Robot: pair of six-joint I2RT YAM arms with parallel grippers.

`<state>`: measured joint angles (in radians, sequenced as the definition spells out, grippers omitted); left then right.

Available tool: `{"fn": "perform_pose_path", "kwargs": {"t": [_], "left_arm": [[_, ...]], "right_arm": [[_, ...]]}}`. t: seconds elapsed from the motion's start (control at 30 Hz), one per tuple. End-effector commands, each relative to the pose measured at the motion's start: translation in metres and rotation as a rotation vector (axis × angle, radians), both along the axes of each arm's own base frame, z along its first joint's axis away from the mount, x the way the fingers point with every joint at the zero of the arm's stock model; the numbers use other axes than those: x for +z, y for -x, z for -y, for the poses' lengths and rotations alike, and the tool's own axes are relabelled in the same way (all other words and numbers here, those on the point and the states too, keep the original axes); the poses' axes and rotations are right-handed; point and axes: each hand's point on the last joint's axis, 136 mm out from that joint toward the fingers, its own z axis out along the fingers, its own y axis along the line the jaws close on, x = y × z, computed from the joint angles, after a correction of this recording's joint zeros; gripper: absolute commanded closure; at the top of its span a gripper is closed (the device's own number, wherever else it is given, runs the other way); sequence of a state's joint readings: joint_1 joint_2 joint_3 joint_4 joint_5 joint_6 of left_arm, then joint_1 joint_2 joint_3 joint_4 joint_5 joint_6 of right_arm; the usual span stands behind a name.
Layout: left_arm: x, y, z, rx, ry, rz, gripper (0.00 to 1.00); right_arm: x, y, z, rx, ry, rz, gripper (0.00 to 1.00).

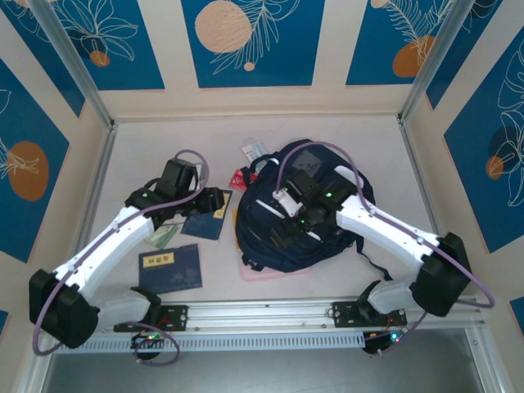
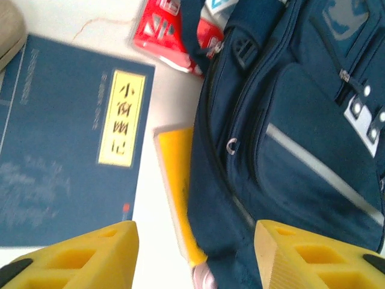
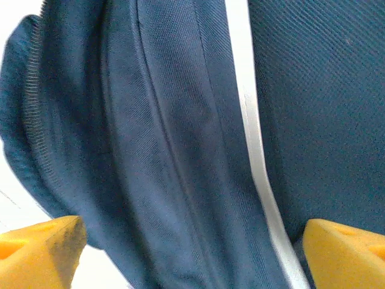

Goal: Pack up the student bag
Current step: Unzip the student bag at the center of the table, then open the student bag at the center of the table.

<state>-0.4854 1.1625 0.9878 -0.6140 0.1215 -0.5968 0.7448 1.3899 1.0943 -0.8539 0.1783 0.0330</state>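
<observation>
- Bags numbered one: a large dark navy fabric student bag (image 1: 260, 214) lay flat on the white matte tabletop (image 1: 164, 147), right of centre, with dark straps trailing off its near edge.
- Its cloth was a fine woven twill, crossed by one thin white stripe (image 3: 252, 138) in the right wrist view. A row of zip teeth (image 3: 36, 120) ran down its bulging left fold.
- There were two flat rectangular navy booklets, each with a yellow label. The nearer booklet (image 1: 170, 268) sat well left of the bag, and the farther booklet (image 1: 205, 223) lay just beside it.
- One thin yellow slab (image 2: 177, 186) with a pale edge lay between the farther booklet and the bag, partly tucked beneath the bag.
- One glossy red packet (image 2: 165, 30) touched the bag's far-left corner, with a bag strap lying across it.
- One pale pink sheet (image 1: 270, 274) showed from under the bag's near edge (whether paper or cloth, I could not tell).
- There were two grippers, each with two blocky yellow fingers.
- The left gripper (image 2: 195, 235) hung over the farther booklet with its fingers spread and nothing between them.
- The right gripper (image 3: 192, 241) was low over the bag's front, its fingers wide apart and not closed on the cloth.
</observation>
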Motion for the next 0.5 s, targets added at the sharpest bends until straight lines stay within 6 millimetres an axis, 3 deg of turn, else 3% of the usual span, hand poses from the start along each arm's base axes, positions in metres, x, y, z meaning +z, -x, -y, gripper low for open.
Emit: {"fn": "perform_pose_path", "kwargs": {"t": [0.0, 0.27, 0.37, 0.47], "left_arm": [[-0.011, 0.03, -0.014, 0.014, -0.021, -0.089, 0.47], [-0.019, 0.058, -0.026, 0.035, -0.009, -0.134, 0.47], [-0.019, 0.06, -0.028, 0.033, -0.019, -0.141, 0.47], [-0.015, 0.06, -0.032, 0.031, -0.047, -0.128, 0.47]], "right_arm": [[-0.011, -0.029, -0.01, 0.173, 0.047, 0.137, 0.0], [-0.051, -0.06, -0.01, 0.204, 0.16, 0.183, 0.04], [-0.065, -0.067, -0.006, 0.165, 0.196, 0.168, 0.17], [-0.072, -0.075, -0.002, 0.096, 0.208, 0.142, 0.47]]}}
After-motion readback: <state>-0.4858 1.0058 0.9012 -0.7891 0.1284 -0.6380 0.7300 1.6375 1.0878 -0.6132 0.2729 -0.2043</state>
